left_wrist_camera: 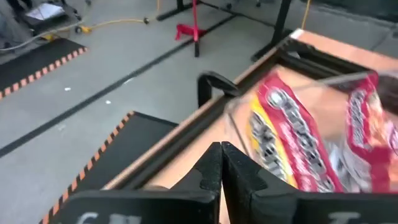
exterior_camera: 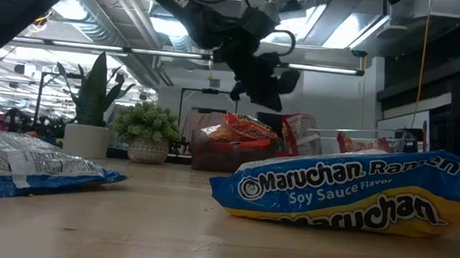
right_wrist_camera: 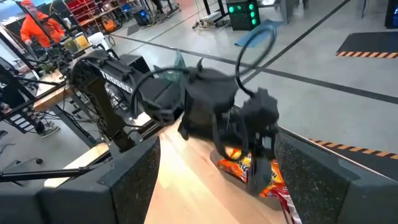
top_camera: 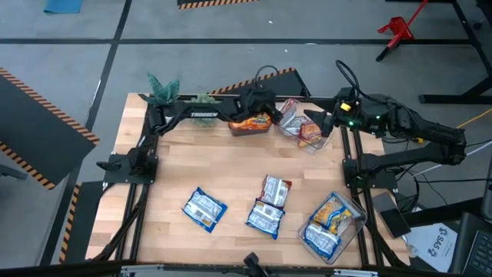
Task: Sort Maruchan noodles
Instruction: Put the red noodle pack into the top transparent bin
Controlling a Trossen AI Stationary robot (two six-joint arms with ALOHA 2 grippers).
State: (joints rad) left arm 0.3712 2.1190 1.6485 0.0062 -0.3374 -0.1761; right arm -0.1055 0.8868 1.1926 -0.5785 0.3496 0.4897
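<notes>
Our left gripper's (left_wrist_camera: 221,163) fingers are pressed together with nothing between them, hanging over the far bin that holds the orange packet (top_camera: 250,121). That packet lies right under them, its long side running across the table. Our right gripper (top_camera: 326,123) has its fingers spread wide and empty beside the second far bin, where red packets (top_camera: 298,123) lean upright. Loose packets remain near the front edge: a blue one (top_camera: 204,208) turned slantwise, a red one (top_camera: 276,189) touching another blue one (top_camera: 265,220), long sides running front to back. We judge the touching two about equally far from both arms, the slantwise one nearer the left.
</notes>
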